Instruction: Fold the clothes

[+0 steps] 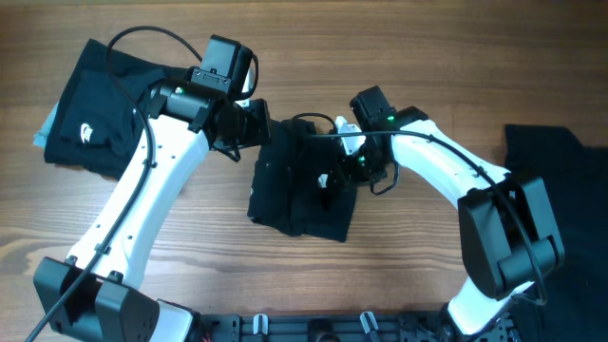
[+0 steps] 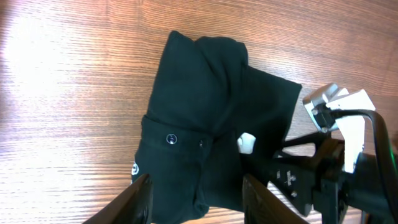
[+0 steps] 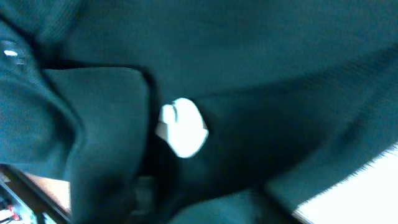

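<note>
A folded black garment (image 1: pixel 299 190) of the clothes lies mid-table, with a small white tag (image 2: pixel 246 143) and buttons on top. My left gripper (image 1: pixel 258 123) hovers at its upper left edge. In the left wrist view the left gripper (image 2: pixel 199 202) is open, its fingers (image 2: pixel 140 199) standing apart either side of the garment's (image 2: pixel 211 106) corner without pinching it. My right gripper (image 1: pixel 334 176) is down on the middle of the garment beside the tag. The right wrist view is blurred dark fabric (image 3: pixel 267 74) and the tag (image 3: pixel 183 127), with the fingers hidden.
A second folded black garment (image 1: pixel 95 119) with a white logo lies at the far left. Another black garment (image 1: pixel 560 161) spreads at the right edge, partly under the right arm. Bare wooden table (image 1: pixel 399 57) surrounds them.
</note>
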You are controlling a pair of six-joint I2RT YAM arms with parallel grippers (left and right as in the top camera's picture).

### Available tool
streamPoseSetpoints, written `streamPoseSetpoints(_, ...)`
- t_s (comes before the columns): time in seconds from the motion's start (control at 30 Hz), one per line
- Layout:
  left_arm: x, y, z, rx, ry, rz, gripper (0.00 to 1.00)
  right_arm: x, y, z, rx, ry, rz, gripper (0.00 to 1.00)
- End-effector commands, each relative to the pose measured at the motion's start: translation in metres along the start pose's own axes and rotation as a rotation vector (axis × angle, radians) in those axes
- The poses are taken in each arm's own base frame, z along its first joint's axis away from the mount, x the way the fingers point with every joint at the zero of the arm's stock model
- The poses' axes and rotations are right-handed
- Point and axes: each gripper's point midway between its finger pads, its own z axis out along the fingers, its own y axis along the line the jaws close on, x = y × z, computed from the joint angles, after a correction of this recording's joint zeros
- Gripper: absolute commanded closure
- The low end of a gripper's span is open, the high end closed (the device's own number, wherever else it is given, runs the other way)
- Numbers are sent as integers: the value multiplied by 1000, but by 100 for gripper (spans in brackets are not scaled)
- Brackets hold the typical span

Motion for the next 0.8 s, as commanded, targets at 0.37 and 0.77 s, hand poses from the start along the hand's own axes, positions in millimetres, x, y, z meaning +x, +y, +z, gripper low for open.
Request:
streamPoseSetpoints(0.37, 0, 14, 29, -68, 54, 3, 49, -3, -49, -98, 233, -177, 179, 95)
streamPoseSetpoints(0.77, 5, 14, 71, -70, 151, -9, 49, 45, -60, -72, 246, -17, 276, 78)
